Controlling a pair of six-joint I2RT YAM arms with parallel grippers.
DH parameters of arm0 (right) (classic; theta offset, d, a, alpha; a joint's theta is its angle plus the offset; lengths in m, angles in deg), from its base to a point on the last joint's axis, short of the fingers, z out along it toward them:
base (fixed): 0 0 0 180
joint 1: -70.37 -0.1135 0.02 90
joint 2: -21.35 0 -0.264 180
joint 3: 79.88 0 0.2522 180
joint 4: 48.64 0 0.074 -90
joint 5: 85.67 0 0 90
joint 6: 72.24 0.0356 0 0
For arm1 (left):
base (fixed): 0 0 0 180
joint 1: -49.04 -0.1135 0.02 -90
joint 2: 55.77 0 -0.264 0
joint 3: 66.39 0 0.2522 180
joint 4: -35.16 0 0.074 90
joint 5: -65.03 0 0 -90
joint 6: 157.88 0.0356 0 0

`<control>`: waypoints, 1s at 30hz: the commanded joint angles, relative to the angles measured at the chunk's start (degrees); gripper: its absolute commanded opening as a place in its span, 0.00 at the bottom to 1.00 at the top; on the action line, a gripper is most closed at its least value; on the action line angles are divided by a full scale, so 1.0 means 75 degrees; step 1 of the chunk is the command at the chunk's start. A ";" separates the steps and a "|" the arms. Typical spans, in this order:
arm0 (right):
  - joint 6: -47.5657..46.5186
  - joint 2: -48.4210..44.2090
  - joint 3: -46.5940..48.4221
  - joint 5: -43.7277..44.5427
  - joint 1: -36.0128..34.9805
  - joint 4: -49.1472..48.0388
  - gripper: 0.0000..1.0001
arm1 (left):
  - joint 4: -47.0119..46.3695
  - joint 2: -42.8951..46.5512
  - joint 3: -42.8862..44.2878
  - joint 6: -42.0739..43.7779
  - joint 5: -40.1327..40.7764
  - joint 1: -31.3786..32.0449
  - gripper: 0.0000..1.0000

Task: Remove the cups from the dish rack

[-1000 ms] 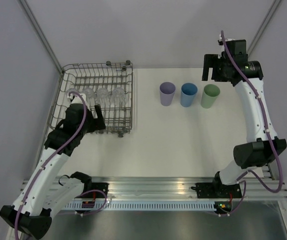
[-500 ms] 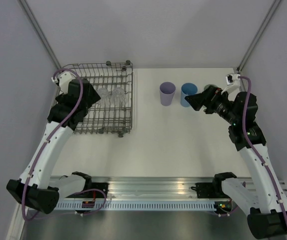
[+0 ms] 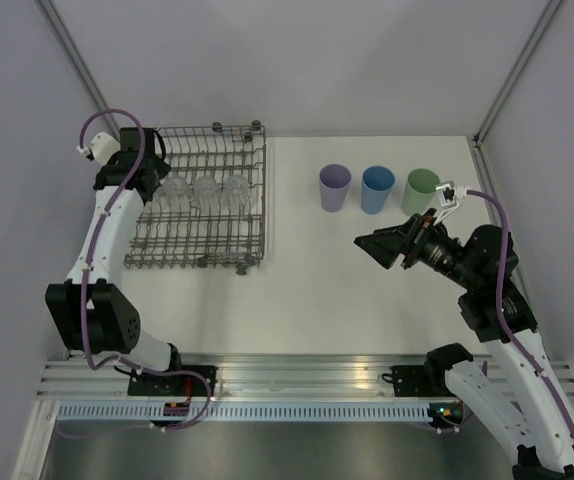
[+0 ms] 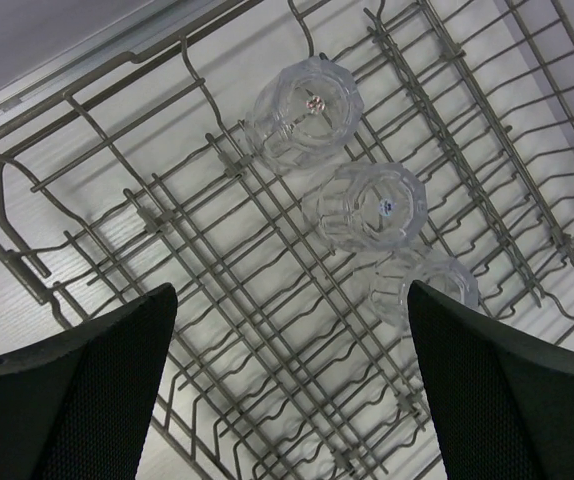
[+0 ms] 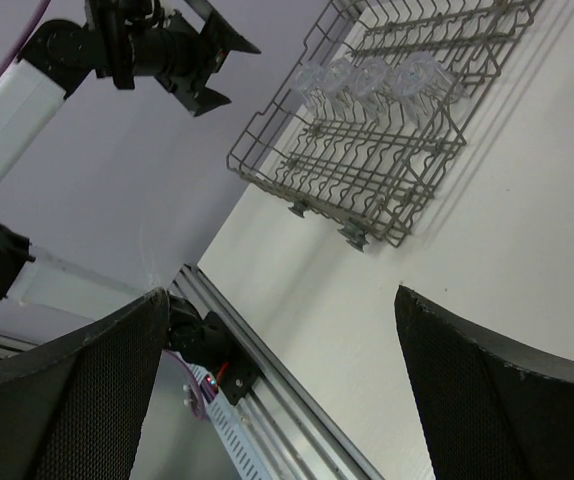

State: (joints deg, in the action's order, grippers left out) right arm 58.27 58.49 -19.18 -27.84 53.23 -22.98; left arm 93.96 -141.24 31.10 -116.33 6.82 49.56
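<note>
L arm shifted to rack (image 3: 197,245) far-left; clear cups (image 4: 372,205) beyond, between spread fingers (image 4: 77,390).

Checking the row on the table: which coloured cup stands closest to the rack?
The lilac cup, at the row's left end; the blue cup is in the middle, the green cup farthest from the rack.

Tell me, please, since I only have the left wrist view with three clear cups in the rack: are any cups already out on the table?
Observer: Yes. Three pastel ones stand in a row on the table, right of the dish rack: the lilac cup, the blue cup and the green cup.
Operator: Thank you. Where is the right arm?
Observer: The right arm's fingers are open and empty, above the table on the near side of the blue and green cups, pointing toward the rack.
</note>
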 commanded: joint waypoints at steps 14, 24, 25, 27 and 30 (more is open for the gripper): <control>-0.0456 -0.0745 -0.0305 0.0186 -0.0292 0.1038 0.98 | -0.1620 -0.2783 0.1245 0.0376 -0.1086 -0.1111 1.00; -0.0116 -0.0828 -0.0668 0.0456 -0.0303 0.0523 0.98 | -0.1622 -0.3872 0.2231 0.0927 -0.1005 -0.1322 1.00; -0.0140 -0.0805 -0.0669 0.0468 -0.0304 0.0499 0.98 | -0.1576 -0.3943 0.2266 0.0975 -0.0958 -0.1322 1.00; -0.0186 -0.0734 -0.0669 0.0538 -0.0304 0.0511 0.98 | -0.1517 -0.4072 0.2372 0.1068 -0.0887 -0.1322 1.00; -0.0222 -0.0699 -0.0738 0.0644 -0.0303 0.0534 0.98 | -0.1505 -0.4201 0.2395 0.1162 -0.0864 -0.1322 1.00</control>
State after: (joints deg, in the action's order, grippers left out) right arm 56.54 53.03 -24.29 -24.71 51.19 -16.73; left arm 83.25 -171.44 46.77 -110.60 -0.61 39.85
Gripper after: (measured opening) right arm 0.979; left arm 0.993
